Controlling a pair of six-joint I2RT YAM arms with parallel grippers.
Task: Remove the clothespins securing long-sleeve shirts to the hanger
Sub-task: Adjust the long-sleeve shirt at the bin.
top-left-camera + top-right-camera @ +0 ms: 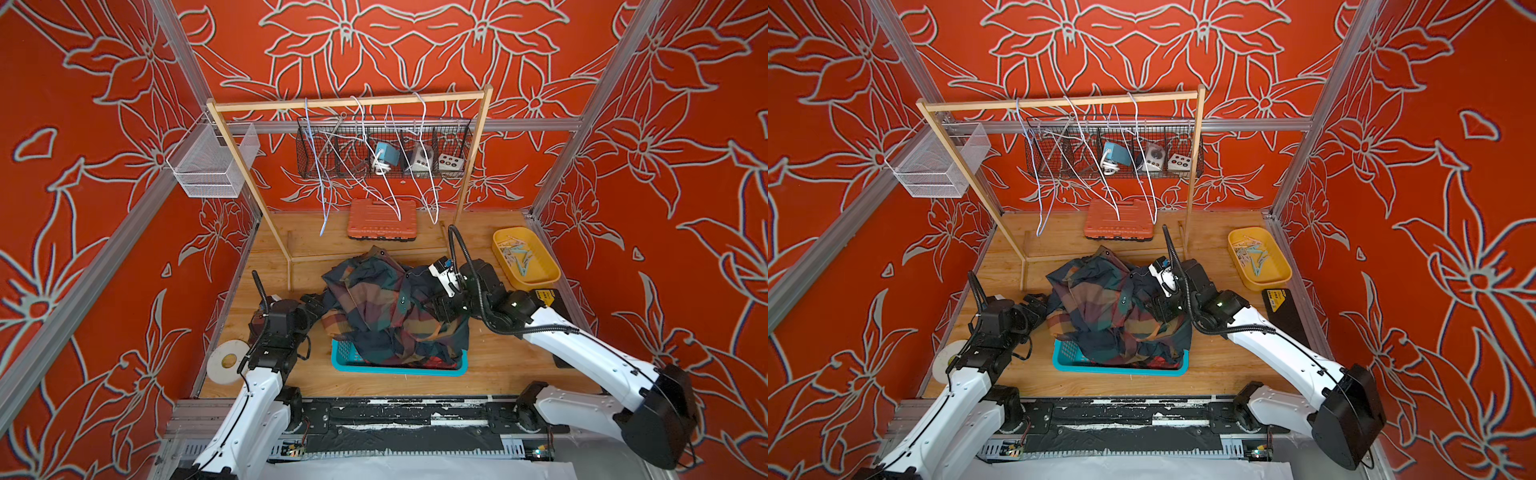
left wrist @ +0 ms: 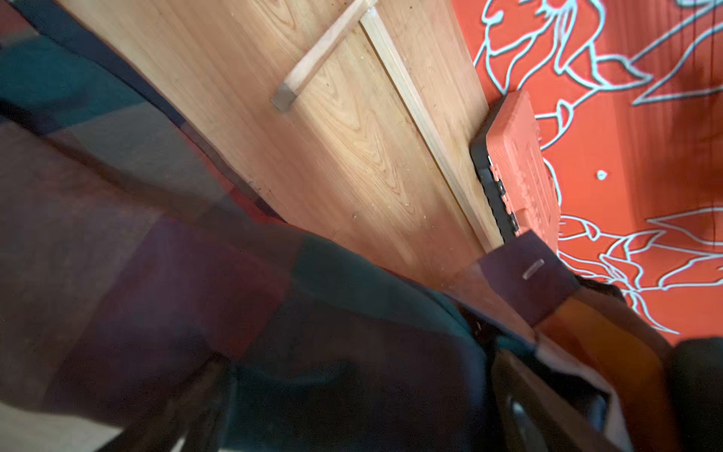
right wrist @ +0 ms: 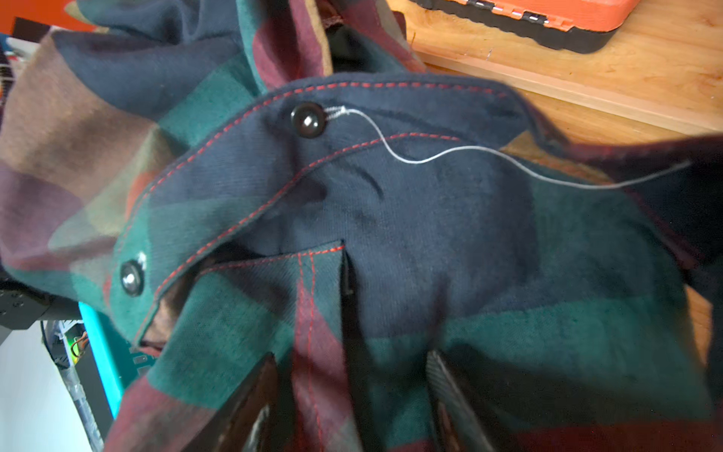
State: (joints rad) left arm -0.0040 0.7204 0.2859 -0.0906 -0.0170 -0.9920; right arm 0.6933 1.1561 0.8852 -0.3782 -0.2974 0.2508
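In both top views alone: trayed clothespins

Red walls with pale flower outlines, framed by aluminium posts, enclose a light wooden floor bearing a wooden rack before a black wire basket.

No text, brand or number can be read in any view. A yellow label on a flat black slab at the right edge of the wooden bench carries dark print, too small to make out. The orange ribbed plastic case shows raised moulding on its lid, blurred and illegible.
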